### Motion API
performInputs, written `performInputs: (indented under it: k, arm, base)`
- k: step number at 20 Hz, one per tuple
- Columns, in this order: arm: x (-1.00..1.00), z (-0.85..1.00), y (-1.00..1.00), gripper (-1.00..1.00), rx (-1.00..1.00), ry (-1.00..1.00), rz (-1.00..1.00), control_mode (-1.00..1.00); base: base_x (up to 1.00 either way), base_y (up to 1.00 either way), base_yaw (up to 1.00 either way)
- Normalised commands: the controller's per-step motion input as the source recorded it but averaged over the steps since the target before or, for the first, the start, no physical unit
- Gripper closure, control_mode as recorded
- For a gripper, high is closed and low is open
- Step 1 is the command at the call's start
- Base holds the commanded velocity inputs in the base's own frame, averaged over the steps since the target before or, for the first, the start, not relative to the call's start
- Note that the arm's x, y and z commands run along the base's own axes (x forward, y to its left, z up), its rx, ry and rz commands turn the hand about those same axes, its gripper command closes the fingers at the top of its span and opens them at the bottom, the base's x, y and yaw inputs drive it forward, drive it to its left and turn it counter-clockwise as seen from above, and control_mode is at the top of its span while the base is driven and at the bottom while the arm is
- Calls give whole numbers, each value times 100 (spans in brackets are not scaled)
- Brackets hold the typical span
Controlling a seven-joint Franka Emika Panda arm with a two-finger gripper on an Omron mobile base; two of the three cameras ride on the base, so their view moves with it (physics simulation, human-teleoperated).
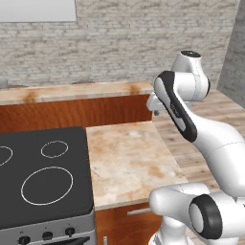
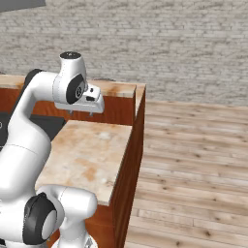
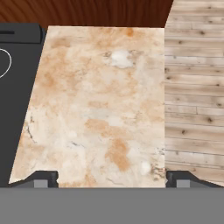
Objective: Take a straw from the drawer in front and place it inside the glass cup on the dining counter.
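End effector (image 3: 108, 178): jaws wide apart, empty, tips at the hand view's lower corners above the small marbled table (image 3: 100, 109). Black cooktop (image 1: 40, 174) at lower left; drawer (image 1: 125, 222) shut beneath the table's front edge.

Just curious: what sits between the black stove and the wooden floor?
In the hand view, the small marbled countertop lies between the stove and the floor.

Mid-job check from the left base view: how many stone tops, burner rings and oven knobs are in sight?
Stone tops: 2, the small top and the dining counter
Burner rings: 3, the last cut by the edge
Knobs: 3
Total: 8
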Motion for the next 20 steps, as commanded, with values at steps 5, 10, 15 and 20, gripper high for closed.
performInputs:
  k: [5, 10, 15, 20]
  arm:
    - [0, 0, 0, -100, 0, 0, 0, 100]
    - [0, 0, 0, -100, 0, 0, 0, 100]
    - [0, 0, 0, -100, 0, 0, 0, 100]
    - [0, 0, 0, -100, 0, 0, 0, 100]
  base:
    - [-24, -1, 0]
    - [-49, -6, 0]
    - [-61, -7, 0]
    - [-38, -13, 1]
